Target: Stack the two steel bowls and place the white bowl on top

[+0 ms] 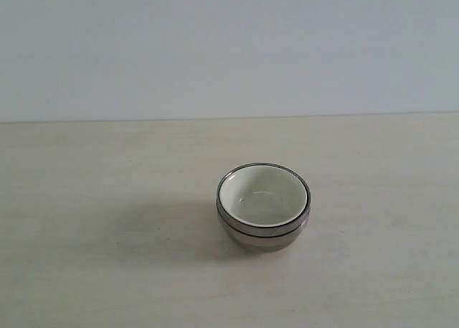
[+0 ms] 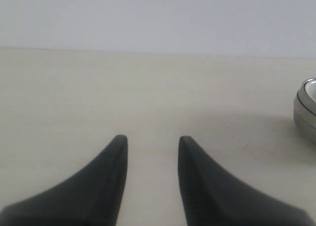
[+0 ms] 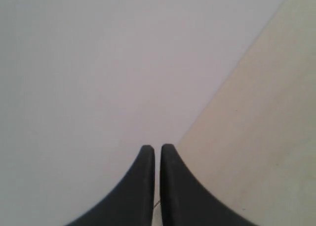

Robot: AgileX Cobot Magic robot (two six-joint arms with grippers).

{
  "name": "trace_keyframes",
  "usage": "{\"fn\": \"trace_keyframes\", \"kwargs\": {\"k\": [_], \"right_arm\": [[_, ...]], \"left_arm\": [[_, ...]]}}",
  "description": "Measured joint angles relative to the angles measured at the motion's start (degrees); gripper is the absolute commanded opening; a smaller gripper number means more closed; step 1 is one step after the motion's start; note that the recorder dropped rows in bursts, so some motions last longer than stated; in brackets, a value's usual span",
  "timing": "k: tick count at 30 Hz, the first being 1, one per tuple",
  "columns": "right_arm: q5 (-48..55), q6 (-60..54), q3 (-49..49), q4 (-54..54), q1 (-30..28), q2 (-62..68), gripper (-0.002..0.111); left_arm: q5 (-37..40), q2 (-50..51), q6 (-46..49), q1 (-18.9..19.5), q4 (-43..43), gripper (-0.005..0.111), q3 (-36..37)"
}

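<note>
The two steel bowls [image 1: 262,231] sit nested one inside the other on the pale wooden table, a little right of the middle of the exterior view. The white bowl [image 1: 263,197] rests inside them on top, its cream inside facing up. Neither arm shows in the exterior view. My left gripper [image 2: 150,139] is open over bare table with nothing between its fingers; the edge of the bowl stack [image 2: 307,109] shows at the border of the left wrist view, well apart from it. My right gripper [image 3: 154,148] is shut and empty, away from the bowls.
The wooden table [image 1: 107,199] runs back to a plain pale wall [image 1: 229,48]. The table's back edge [image 3: 232,82] crosses the right wrist view diagonally.
</note>
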Motion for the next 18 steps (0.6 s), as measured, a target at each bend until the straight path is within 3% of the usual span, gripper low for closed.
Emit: {"fn": "trace_keyframes", "kwargs": {"k": [12, 18], "right_arm": [[14.9, 0.0, 0.4, 0.1, 0.0, 0.0, 0.000], [15.6, 0.0, 0.4, 0.2, 0.0, 0.0, 0.000]], "left_arm": [[0.0, 0.0, 0.0, 0.0, 0.0, 0.032, 0.0], [0.0, 0.0, 0.0, 0.0, 0.0, 0.032, 0.0]]}}
